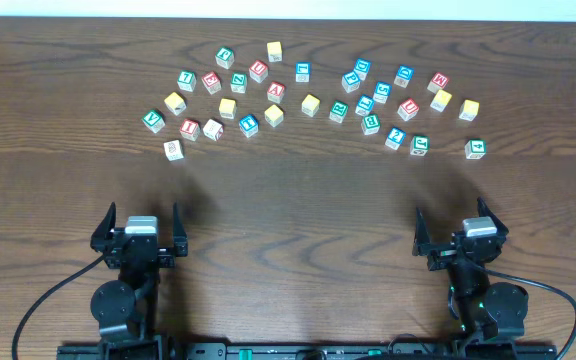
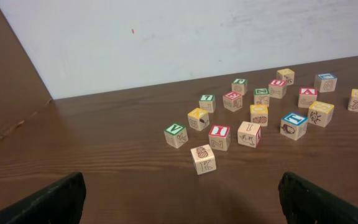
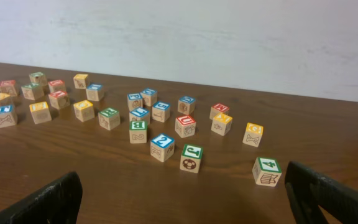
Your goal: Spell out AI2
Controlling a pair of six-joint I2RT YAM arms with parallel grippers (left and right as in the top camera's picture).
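Many wooden letter and number blocks lie scattered across the far half of the table. A red A block [image 1: 276, 92] lies left of centre. A red I block [image 1: 190, 129] lies at the near left of the cluster and also shows in the left wrist view [image 2: 219, 132]. A blue 2 block [image 1: 396, 138] lies at the near right and also shows in the right wrist view [image 3: 162, 142]. My left gripper [image 1: 143, 222] [image 2: 182, 202] and my right gripper [image 1: 458, 232] [image 3: 185, 199] are both open and empty, near the front edge, well short of the blocks.
A blue I block [image 1: 248, 125] lies near the centre-left. A green 4 block [image 1: 476, 148] [image 3: 266, 166] is the rightmost near block. A block with a K on its side lies nearest my left gripper. A white wall stands behind the table's far edge.
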